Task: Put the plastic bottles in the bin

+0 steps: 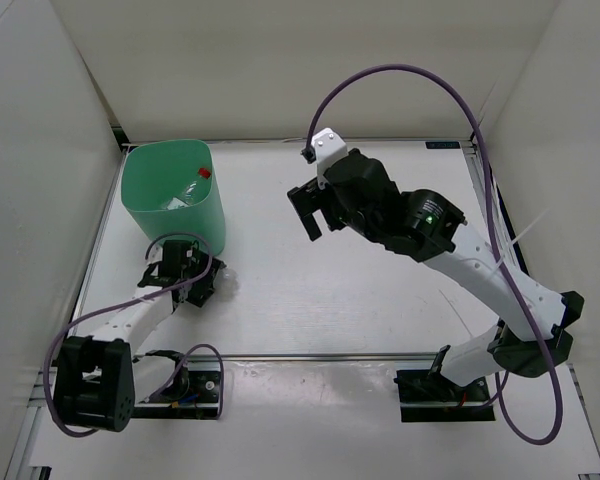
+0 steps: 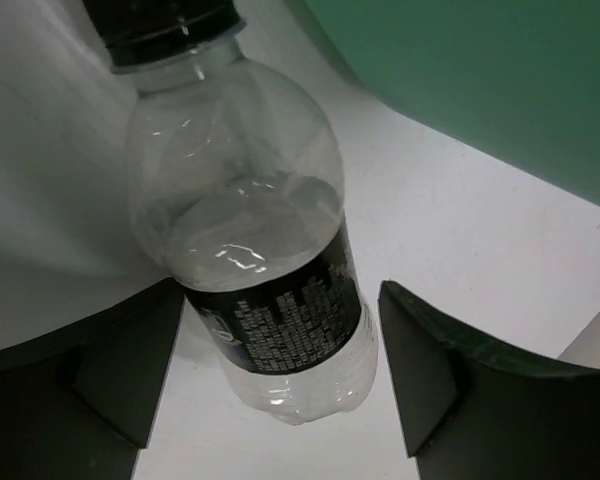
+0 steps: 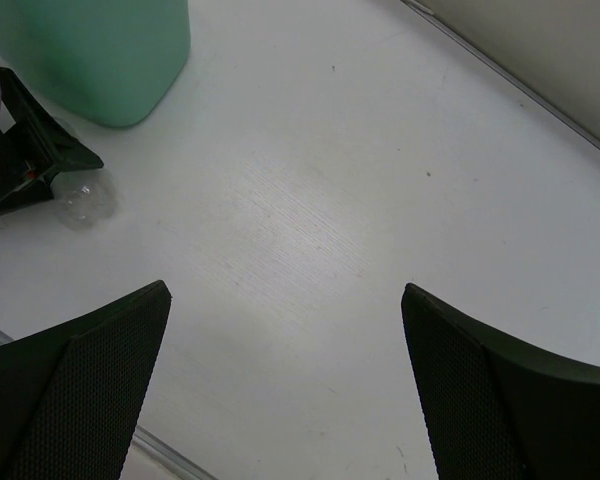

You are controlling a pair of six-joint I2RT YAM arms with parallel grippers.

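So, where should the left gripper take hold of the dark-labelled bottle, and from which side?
Grip the dark-labelled bottle across its label band: there the sides run straight, while the shoulder above curves in toward the cap. The left gripper has an open finger on each side of that band, so closing in from those two sides looks best.

The bin (image 1: 180,222) stands in the far-left corner of the table (image 1: 360,300), tight against the left wall (image 1: 40,180), so I see no passage behind it. My left gripper (image 2: 280,340) sits just in front of the bin's near side. The dark-labelled bottle (image 2: 270,320) fills nearly the whole gap between its jaws, and I can't tell whether they press it. Centre and right lie bare under my right gripper (image 3: 285,330), whose jaws are spread.
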